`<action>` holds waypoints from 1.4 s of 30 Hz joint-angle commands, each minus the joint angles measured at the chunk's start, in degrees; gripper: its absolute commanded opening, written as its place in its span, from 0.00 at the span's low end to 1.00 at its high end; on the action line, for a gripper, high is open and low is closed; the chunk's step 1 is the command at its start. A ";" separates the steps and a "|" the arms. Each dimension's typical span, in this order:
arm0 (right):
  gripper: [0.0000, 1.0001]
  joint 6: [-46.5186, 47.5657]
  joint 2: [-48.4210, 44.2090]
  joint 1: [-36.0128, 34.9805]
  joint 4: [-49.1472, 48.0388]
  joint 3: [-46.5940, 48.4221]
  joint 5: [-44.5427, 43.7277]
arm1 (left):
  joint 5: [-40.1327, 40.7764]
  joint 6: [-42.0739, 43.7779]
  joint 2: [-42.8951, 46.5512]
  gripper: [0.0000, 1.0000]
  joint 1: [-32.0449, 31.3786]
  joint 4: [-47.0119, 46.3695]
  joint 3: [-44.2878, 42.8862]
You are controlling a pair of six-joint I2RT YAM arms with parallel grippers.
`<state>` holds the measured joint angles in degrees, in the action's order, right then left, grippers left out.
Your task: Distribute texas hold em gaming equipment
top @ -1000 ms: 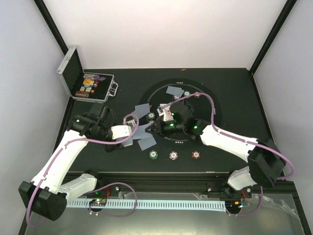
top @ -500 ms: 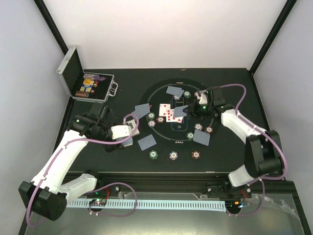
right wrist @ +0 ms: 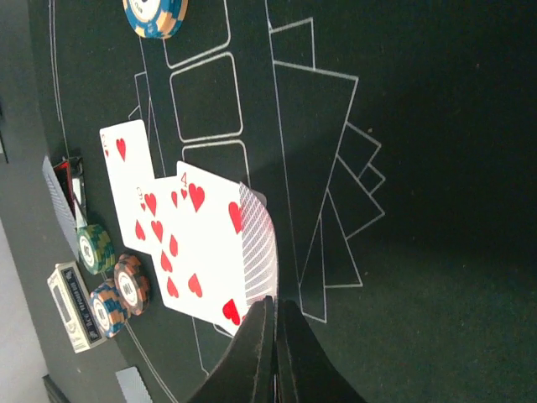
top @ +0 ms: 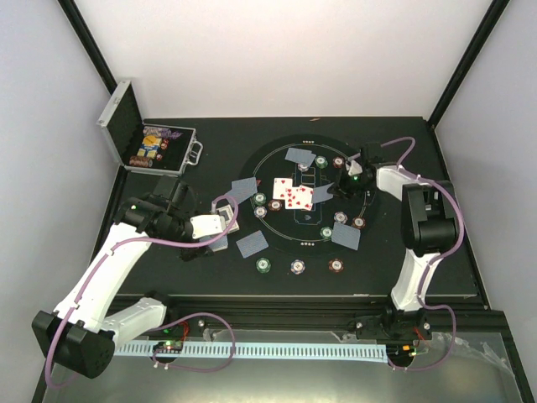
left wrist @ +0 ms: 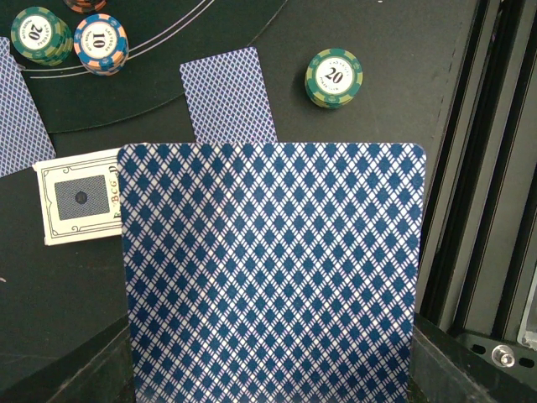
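Playing cards (top: 252, 243) and poker chips (top: 297, 266) spread over the black table (top: 403, 269); the right gripper pinches one card, the left holds the deck.
Left gripper (top: 216, 227) holds a blue-backed deck of cards that fills its wrist view, above the table's left part, just near a deck box (left wrist: 80, 197) and a green chip (left wrist: 334, 77). Right gripper (right wrist: 272, 315) is clamped tight on a tilted card (right wrist: 258, 239), back side showing, its edge right by the face-up heart cards (right wrist: 201, 252) inside the printed circle (top: 264, 155). Other face-down cards and small chip stacks lie around that circle; green, white and red chips sit in a row toward the front edge. Open silver case (top: 126, 126) sits at the far left corner.
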<state>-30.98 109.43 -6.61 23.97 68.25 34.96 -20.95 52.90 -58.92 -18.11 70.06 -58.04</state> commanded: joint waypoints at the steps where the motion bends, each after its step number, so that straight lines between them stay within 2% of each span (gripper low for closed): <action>1: 0.02 3.73 2.07 0.07 3.60 3.81 -2.86 | 0.12 0.27 0.64 0.02 0.09 0.03 -0.75; 5: 0.02 4.20 4.35 0.22 5.17 6.28 -5.15 | -0.05 0.27 0.53 0.02 0.09 0.15 -0.97; 7: 0.07 4.60 5.33 0.17 6.10 7.41 -5.84 | 0.01 0.25 0.76 0.01 0.09 0.22 -0.94; 13: 0.45 5.89 3.35 -0.02 6.80 7.11 -8.27 | -0.21 0.27 0.64 0.02 0.09 0.43 -1.06; 18: 0.56 6.68 -1.35 -0.71 10.01 7.41 -15.86 | -0.48 0.03 0.35 0.02 0.09 0.12 -1.21; 21: 0.58 5.15 -6.17 -2.58 9.30 5.11 -16.05 | -0.88 -0.08 0.23 0.01 0.09 -0.16 -1.24; 24: 0.63 1.47 -12.81 -8.50 5.56 0.96 -11.83 | -1.02 -0.15 0.11 0.01 0.09 -0.64 -1.07; 28: 0.79 -6.41 -19.09 -20.79 -1.81 -2.88 -5.75 | -1.18 -0.39 -0.60 0.02 0.09 -1.68 -0.85; 30: 0.83 -12.21 -21.45 -26.79 -8.26 -4.58 -3.66 | -1.60 -0.60 -1.08 0.01 0.09 -1.94 -1.00; 34: 0.85 -21.23 -23.28 -35.62 -19.88 -8.50 -0.74 | -1.95 -0.68 -1.38 0.02 0.09 -2.08 -1.33; 38: 0.84 -27.43 -22.44 -41.59 -28.74 -10.93 0.92 | -2.17 -0.74 -1.55 0.02 0.09 -2.18 -1.46; 42: 0.83 -30.88 -19.55 -46.43 -34.06 -11.07 1.79 | -2.49 -0.87 -1.42 0.02 0.09 -2.35 -1.29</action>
<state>-55.18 87.79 -49.60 0.05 57.12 34.72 -21.15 52.66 -60.45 -18.11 68.90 -58.04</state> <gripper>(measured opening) 0.831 0.665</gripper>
